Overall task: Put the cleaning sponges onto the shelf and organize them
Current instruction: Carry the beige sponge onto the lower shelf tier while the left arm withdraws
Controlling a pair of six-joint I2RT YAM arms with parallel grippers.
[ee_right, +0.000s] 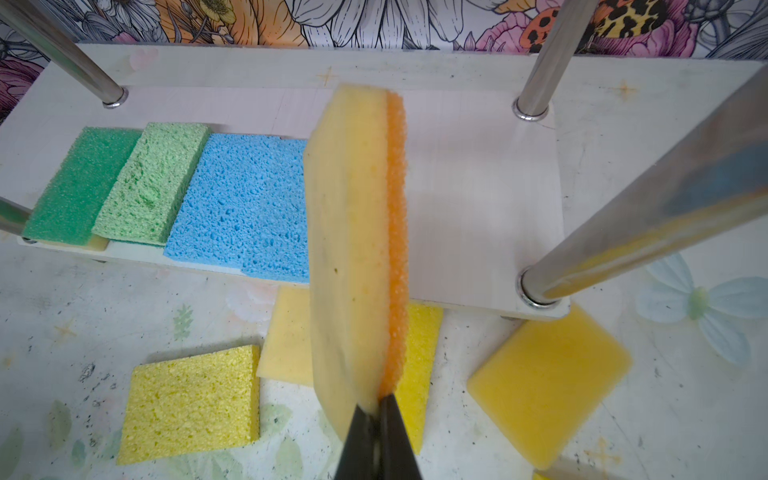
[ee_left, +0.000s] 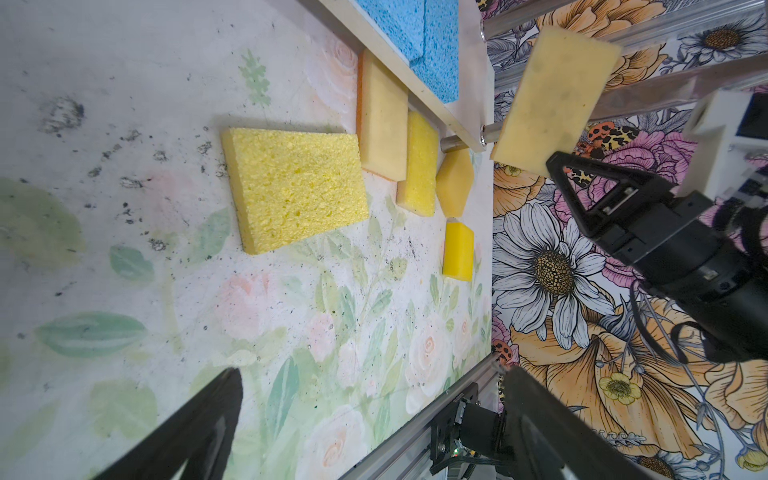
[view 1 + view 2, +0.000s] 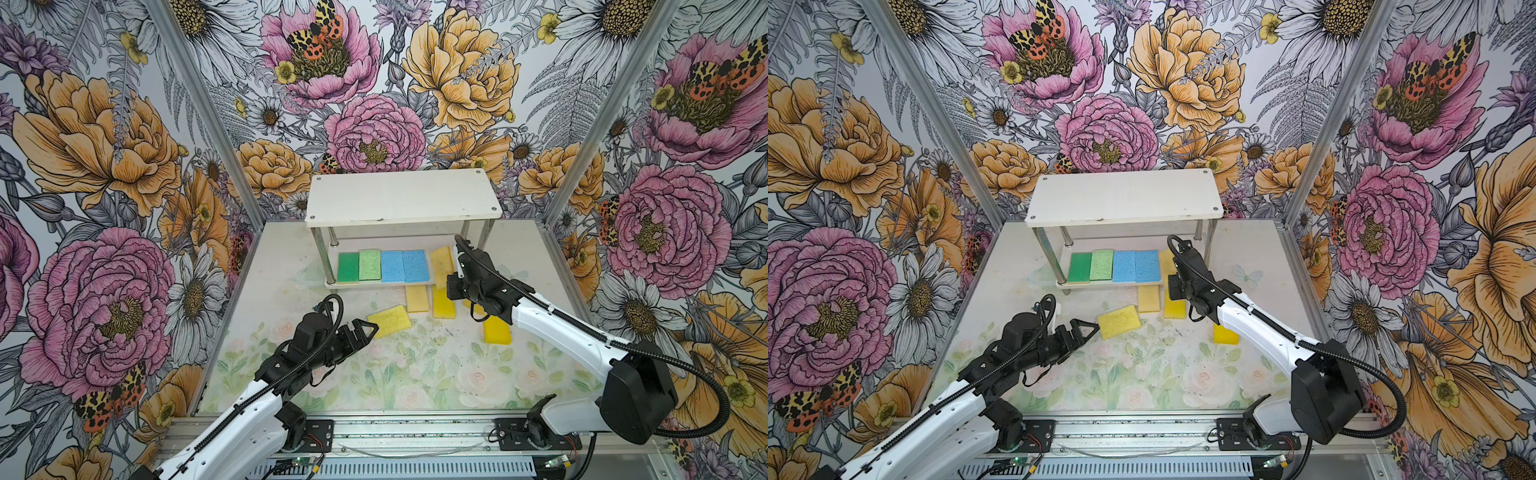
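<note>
Flowered wallpaper wraps the booth, and a pale floral mat covers the table. At the back stands the shelf, white, with two boards on shiny posts. Its lower board holds four sponges lying flat in a close-packed row: the dark green sponge, the light green sponge, then two blue sponges.

The right pincer is clamped tight on one end of the orange-backed sponge. The sponge stands on edge and reaches out from the tips over the bare stretch of that lower board, just beside the nearer blue one. Whether it touches the board I cannot tell.

Below that pincer, on the mat against the shelf's front edge, lie a pale yellow sponge and a brighter yellow sponge. A golden sponge sits off to its side.

The left pincer hovers low with its jaws spread wide, holding nothing. A coarse yellow sponge lies just beyond its tips.
</note>
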